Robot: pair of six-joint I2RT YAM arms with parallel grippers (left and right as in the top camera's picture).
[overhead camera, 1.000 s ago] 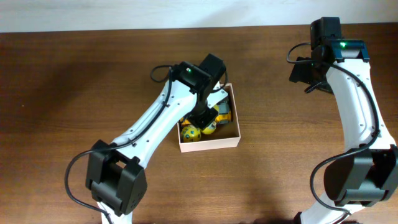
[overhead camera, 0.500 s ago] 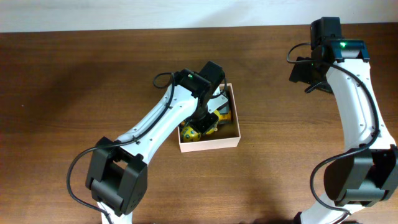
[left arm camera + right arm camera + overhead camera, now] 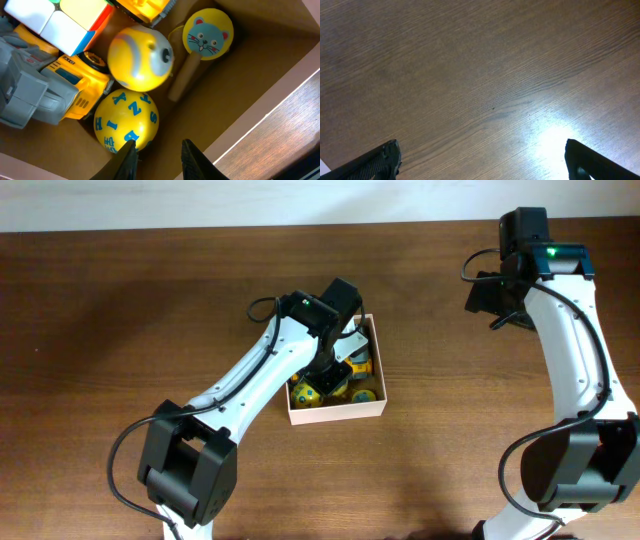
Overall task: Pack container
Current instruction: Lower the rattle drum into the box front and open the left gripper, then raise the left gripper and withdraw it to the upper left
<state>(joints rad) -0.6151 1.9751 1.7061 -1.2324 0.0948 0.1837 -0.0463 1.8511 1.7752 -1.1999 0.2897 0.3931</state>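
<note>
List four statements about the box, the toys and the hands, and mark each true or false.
1. The letter ball lies in the box. True.
2. The right hand holds a toy. False: it is open and empty above the table.
3. The cat rattle lies outside the box. False: it is inside.
4. The left hand reaches into the box. True.

White arms, black joints, black cables, green lights
</note>
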